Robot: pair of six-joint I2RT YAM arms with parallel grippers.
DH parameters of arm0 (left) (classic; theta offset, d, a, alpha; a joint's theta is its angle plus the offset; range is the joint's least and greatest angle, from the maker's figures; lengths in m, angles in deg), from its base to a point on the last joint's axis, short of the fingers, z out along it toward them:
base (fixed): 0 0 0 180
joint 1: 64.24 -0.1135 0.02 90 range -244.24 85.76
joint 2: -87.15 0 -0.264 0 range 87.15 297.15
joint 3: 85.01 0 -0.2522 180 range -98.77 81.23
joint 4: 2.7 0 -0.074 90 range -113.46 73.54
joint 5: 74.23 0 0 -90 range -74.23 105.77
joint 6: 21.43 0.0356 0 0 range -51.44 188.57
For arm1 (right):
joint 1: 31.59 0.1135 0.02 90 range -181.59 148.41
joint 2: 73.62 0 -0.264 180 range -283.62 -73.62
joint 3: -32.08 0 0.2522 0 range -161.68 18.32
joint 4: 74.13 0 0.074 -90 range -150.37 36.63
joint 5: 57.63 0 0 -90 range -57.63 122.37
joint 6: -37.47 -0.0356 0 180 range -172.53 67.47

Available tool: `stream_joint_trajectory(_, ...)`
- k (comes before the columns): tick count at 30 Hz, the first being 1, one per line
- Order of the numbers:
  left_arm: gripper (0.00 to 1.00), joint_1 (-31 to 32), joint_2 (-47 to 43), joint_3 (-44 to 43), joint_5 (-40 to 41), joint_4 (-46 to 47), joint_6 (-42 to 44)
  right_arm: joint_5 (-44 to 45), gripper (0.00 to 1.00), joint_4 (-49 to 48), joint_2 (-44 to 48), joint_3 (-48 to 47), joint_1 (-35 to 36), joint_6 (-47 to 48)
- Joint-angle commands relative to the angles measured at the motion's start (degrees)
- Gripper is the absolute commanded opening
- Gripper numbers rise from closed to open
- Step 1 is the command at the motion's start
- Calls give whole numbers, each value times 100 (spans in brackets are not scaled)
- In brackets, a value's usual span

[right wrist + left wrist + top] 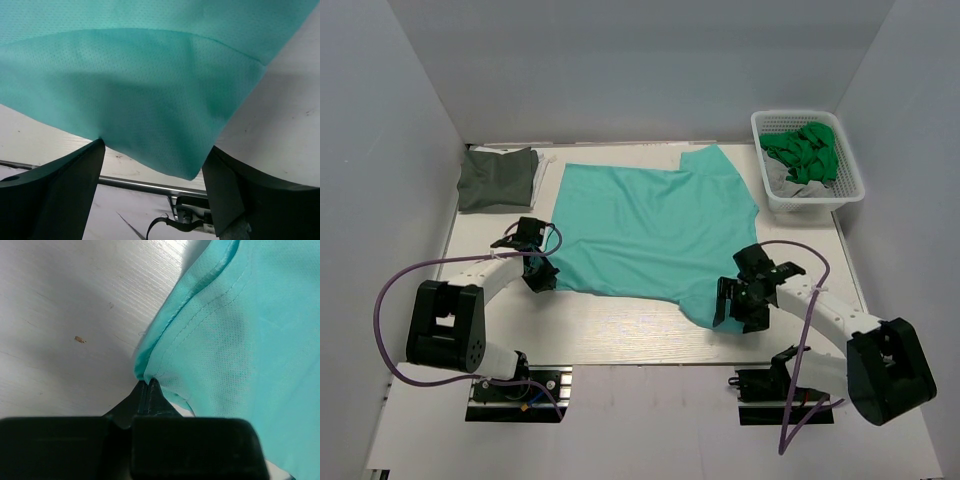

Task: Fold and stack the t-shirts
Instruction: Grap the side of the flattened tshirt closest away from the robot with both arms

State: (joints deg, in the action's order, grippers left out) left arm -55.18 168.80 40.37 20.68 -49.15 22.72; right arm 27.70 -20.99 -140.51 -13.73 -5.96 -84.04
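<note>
A teal t-shirt (650, 225) lies spread flat on the middle of the white table. My left gripper (542, 272) is at its near left corner. In the left wrist view the gripper (148, 384) is shut, pinching the hemmed edge of the teal shirt (240, 340). My right gripper (738, 308) is at the shirt's near right corner. In the right wrist view the gripper (154, 150) is wide open, and the corner of the teal shirt (150, 75) hangs between the two fingers, not clamped. A folded grey-green t-shirt (498, 178) lies at the back left.
A white basket (840, 195) at the back right holds crumpled green and grey clothes (805, 152). Grey walls enclose the table on three sides. The table's near edge with a metal rail (145, 186) lies just under my right gripper.
</note>
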Motion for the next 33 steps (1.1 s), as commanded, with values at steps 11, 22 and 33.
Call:
stream_joint_trajectory(11, 0, 43, -140, -88, -192, -185, 84, -570, 3, 34, 722, -195, 197, -154)
stream_joint_trajectory(22, 0, 96, -1123, -476, -16, -2055, -284, -913, 0, 2873, 826, -1224, 127, -619)
stream_joint_trajectory(33, 0, 96, -1451, -18, -289, -2101, -337, -1318, 0, 2356, 704, -793, 100, -717)
